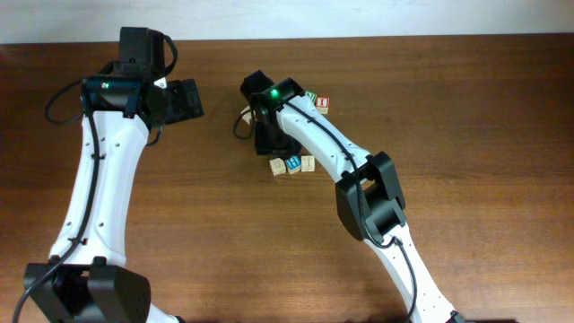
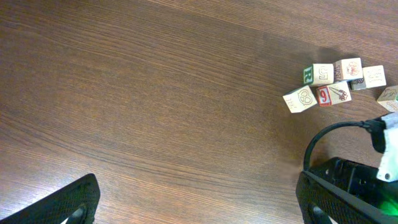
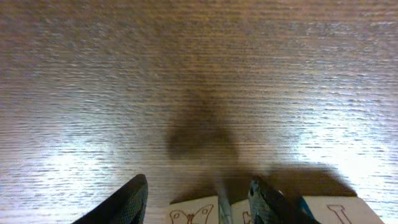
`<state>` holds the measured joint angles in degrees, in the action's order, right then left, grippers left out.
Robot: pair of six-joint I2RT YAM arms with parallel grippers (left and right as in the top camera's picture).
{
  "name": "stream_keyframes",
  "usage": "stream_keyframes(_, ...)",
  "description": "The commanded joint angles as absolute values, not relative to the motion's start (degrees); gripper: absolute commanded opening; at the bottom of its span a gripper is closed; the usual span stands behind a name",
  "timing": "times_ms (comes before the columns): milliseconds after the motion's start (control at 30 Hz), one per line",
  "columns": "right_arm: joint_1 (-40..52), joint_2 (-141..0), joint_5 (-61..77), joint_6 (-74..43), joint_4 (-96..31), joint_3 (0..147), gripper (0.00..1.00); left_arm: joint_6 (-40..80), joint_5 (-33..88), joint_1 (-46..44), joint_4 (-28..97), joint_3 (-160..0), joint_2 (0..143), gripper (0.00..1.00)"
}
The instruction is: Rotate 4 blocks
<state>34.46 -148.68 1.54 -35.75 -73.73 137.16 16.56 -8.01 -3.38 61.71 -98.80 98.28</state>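
From above, the left pincer (image 1: 186,99) hangs at the far left of the table (image 1: 466,108), well apart from the blocks (image 1: 292,165). Its own camera shows its fingers (image 2: 74,202) spread wide, with only bare wood between them. In the upper right corner of that view the blocks lie bunched together, among them a green-letter block (image 2: 308,74) and a red-faced block (image 2: 324,96).

The overhead shows fewer of them. Three sit in a row on the near side of the right arm (image 1: 309,135) and two on its far side. In that view the arm's wrist hides its pincer.

Only the wrist camera shows the right pincer (image 3: 198,180). We see it partly open and low over the wood. A butterfly block (image 3: 196,213) lies between the fingers at the bottom edge. There is a clear gap between it and the left finger (image 3: 134,199), so nothing is pinched. The right finger (image 3: 267,202) stands close against the next block, but we cannot tell if it touches. A lettered block (image 3: 333,213) lies just right of that finger.
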Motion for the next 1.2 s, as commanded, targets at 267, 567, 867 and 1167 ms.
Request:
stream_keyframes(267,18.61,-151.09,-1.93,-27.24,-66.67,150.04,0.61,17.32,-8.82,-3.33,61.8,-99.9,98.56,0.99)
stream_keyframes(567,18.35,-153.29,-2.24,-15.77,-60.88,141.45,0.63,17.32,-8.82,-3.33,61.8,-99.9,98.56,0.99)
stream_keyframes(867,18.39,-153.25,5.39,-7.94,-59.77,143.06,0.84,17.32,-8.82,-3.33,61.8,-99.9,98.56,0.99)
stream_keyframes(1167,16.08,-153.38,4.05,-17.06,-65.14,148.14,0.78,17.32,-8.84,-3.33,61.8,-99.9,98.56,0.99)
